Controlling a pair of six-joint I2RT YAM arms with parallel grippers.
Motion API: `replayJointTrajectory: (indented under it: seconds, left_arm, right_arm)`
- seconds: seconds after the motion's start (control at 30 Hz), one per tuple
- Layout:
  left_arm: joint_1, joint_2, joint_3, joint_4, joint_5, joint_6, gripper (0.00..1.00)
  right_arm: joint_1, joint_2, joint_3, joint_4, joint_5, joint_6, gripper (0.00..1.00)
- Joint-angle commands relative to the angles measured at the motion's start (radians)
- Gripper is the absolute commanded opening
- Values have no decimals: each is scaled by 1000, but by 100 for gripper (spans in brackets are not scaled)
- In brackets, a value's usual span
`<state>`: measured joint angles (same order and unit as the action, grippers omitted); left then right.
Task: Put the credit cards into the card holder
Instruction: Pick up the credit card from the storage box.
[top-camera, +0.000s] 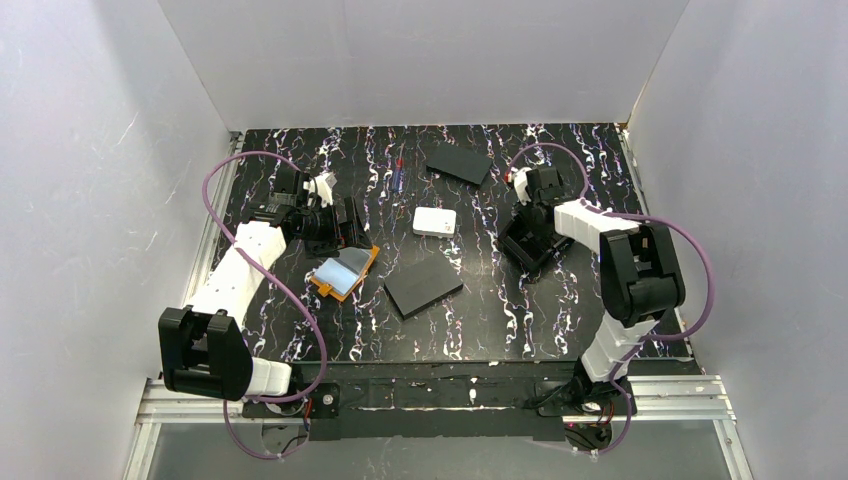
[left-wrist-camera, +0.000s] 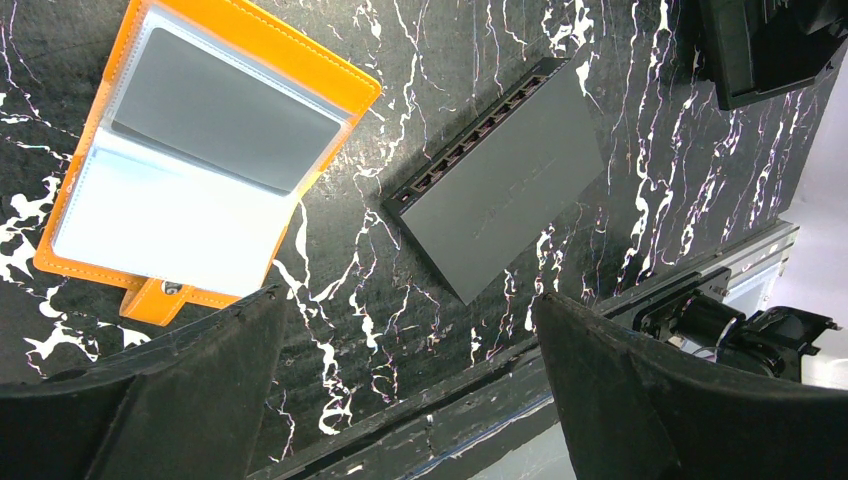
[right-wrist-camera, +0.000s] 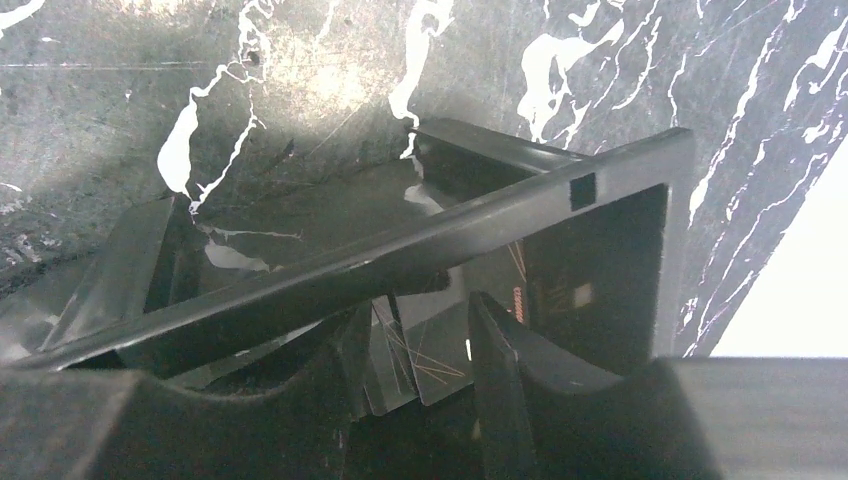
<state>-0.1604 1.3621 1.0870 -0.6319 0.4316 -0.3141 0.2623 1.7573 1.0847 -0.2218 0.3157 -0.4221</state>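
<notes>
Cards (right-wrist-camera: 420, 352) may slip into the black tray (right-wrist-camera: 400, 252): your right fingers (right-wrist-camera: 525, 372) straddle them half-parted, grip unclear. Your left fingers (left-wrist-camera: 180, 400) gape empty beside the open card holder (left-wrist-camera: 320, 70) on the counter (top-camera: 500, 310).

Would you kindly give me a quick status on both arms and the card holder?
Left tool open, empty, near card holder. Right tool down in black tray; grip unclear. Holder lying open. Flat black box beside it, not touching.
</notes>
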Motion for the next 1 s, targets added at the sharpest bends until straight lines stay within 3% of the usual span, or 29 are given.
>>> replayJointTrajectory:
  seconds: [0.0,0.3,0.5,0.97]
  left_arm:
    - [-5,-15,-7,-5,17,6,93]
    - [-5,-12,-7,-5,16,7,93]
    - [-5,-13,-7,-5,19,7,93]
    - [-5,-17,-8,-5,16,7,93]
  right_arm:
    - [0,14,42,23,25,-1,50]
    - [-2,-10,49,22,90,-11,42]
    - [-17,-28,35,41,106,-6,30]
    - [-38,-54,34,58,178,-1,24]
